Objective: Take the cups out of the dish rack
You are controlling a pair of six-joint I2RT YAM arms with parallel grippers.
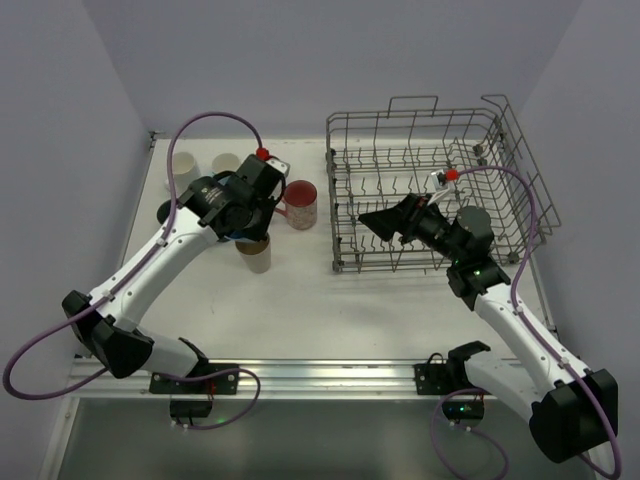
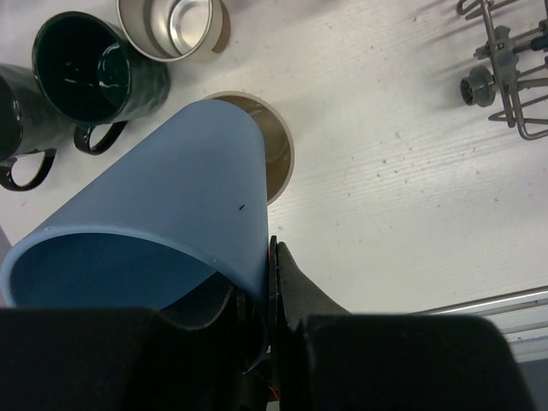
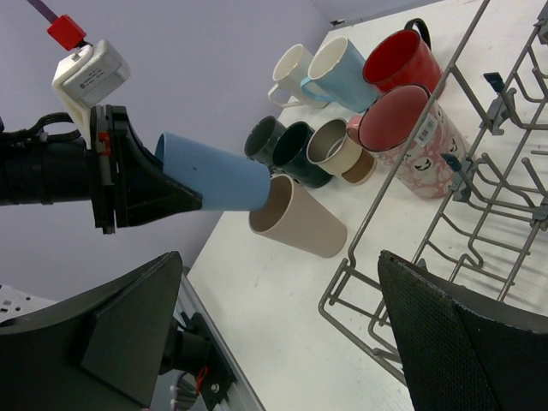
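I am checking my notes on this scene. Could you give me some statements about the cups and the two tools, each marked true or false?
1. The left tool holds the blue tumbler. True.
2. The blue tumbler's base points into the mouth of the beige tumbler. True.
3. The right tool is shut on a red mug. False: it is open and holds nothing, at the dish rack.
4. The speckled pink mug stands inside the dish rack. False: it stands on the table, beside the rack.
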